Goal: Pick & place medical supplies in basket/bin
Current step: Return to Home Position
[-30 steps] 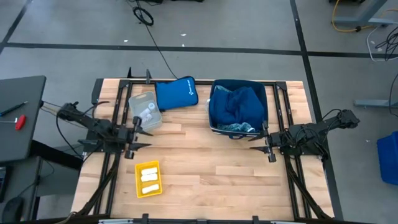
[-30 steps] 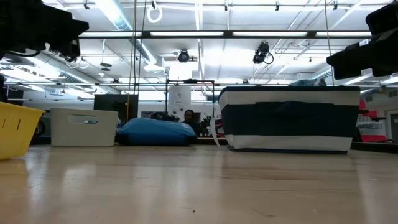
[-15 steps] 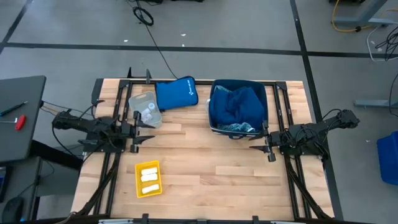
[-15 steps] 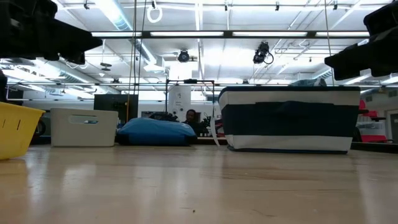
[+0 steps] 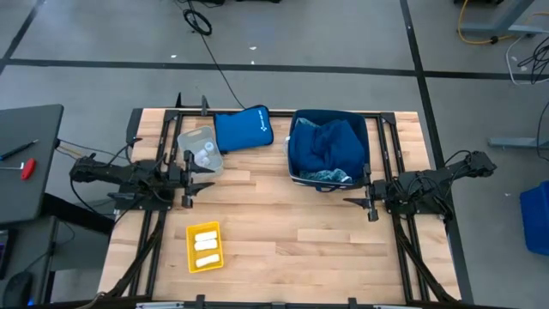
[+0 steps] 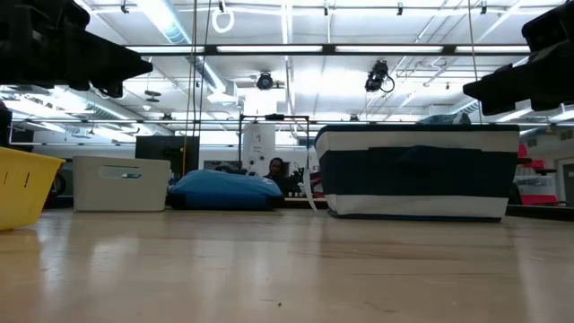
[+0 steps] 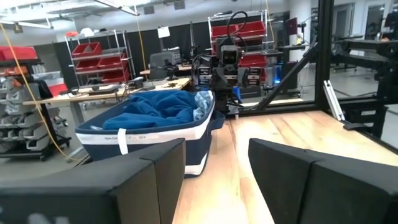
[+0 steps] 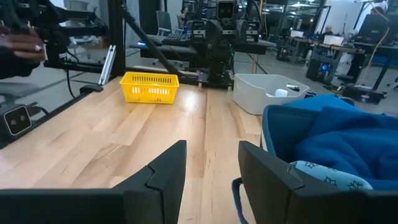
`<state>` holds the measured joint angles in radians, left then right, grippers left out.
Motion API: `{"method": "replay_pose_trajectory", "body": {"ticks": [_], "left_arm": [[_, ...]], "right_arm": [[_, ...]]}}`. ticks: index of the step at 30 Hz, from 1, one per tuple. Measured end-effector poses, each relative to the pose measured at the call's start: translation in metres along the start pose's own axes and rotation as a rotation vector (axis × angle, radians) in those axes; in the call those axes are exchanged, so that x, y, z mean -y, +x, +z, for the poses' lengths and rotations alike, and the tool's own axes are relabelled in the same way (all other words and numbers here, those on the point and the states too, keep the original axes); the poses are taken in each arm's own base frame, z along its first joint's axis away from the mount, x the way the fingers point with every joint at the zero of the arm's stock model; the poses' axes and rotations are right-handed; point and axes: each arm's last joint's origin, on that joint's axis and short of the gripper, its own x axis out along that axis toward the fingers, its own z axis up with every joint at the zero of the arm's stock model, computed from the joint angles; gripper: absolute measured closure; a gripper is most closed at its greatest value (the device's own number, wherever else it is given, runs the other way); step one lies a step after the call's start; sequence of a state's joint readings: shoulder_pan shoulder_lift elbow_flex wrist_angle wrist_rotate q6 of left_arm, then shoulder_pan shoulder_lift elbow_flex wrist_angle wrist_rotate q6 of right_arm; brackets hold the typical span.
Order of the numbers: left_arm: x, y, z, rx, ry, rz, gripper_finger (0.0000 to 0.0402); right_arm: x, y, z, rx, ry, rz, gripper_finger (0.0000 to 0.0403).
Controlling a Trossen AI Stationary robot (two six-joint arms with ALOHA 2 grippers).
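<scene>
High view, from the left: the left pincer [image 5: 204,179] hangs parted and empty just beside the gray bin [image 5: 190,139]. The bin's small white contents [image 5: 206,153] are too tiny to tell apart. White rolls [image 5: 206,246] lie in the yellow basket [image 5: 204,227], apart from both pincers on the surface [image 5: 283,227]. The navy garment [image 5: 330,142] fills the blue organizer [image 5: 330,113], covering most of the patterned garment [image 5: 326,176]. The right pincer [image 5: 350,193], parted and empty, sits just beside that organizer.

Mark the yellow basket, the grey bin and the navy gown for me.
yellow basket [image 8: 149,89]: right wrist view, its mesh front wall.
grey bin [image 8: 261,99]: right wrist view, its near wall.
navy gown [image 5: 330,144]: high view, middle of the bunched cloth.
</scene>
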<state>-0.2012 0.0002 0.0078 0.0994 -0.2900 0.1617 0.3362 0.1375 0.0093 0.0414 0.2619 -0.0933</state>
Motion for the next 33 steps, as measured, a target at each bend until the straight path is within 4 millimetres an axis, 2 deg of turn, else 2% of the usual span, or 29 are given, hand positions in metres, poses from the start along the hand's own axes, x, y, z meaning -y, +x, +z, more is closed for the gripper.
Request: {"method": "replay_pose_trajectory", "body": {"ticks": [33], "left_arm": [[0.0001,0.0,-0.0002,0.0,-0.034,-0.002,0.022]], "right_arm": [[0.0,0.0,0.0,0.0,-0.031,-0.001,0.0247]]}}
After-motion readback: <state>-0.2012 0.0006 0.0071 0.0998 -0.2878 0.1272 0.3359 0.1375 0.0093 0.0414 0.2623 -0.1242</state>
